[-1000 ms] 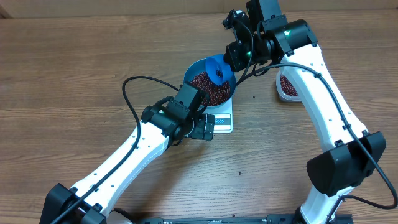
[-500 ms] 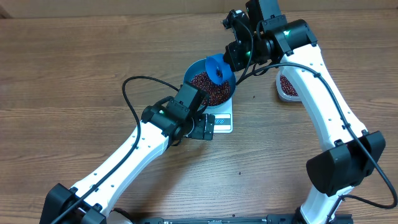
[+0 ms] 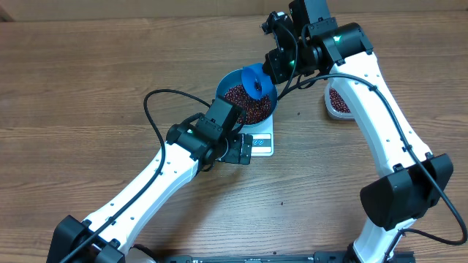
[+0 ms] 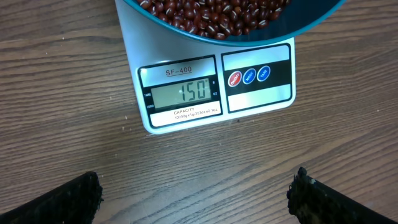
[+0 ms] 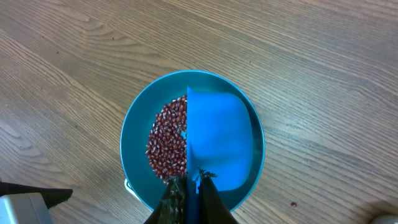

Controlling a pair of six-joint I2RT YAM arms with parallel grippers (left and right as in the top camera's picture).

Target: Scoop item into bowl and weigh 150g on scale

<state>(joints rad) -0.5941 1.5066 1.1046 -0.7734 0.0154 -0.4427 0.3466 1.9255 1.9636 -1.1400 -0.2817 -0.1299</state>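
Observation:
The blue bowl (image 3: 231,80) sits on the white scale (image 3: 263,143) and holds a heap of dark red-brown beans (image 3: 245,104). My right gripper (image 5: 194,180) is shut on the handle of a small blue scoop (image 5: 217,148), which hangs over the bowl (image 5: 137,127) and hides part of the beans (image 5: 166,144). My left gripper (image 4: 196,196) stands open over bare table just in front of the scale (image 4: 258,99). In the left wrist view the display (image 4: 180,94) reads 150, with the bowl's rim (image 4: 298,28) and beans (image 4: 217,14) above it.
A clear plastic tub (image 3: 338,102) with more beans stands right of the bowl, partly under my right arm. A black cable (image 3: 153,109) loops over the table left of the bowl. A few stray beans lie on the wood.

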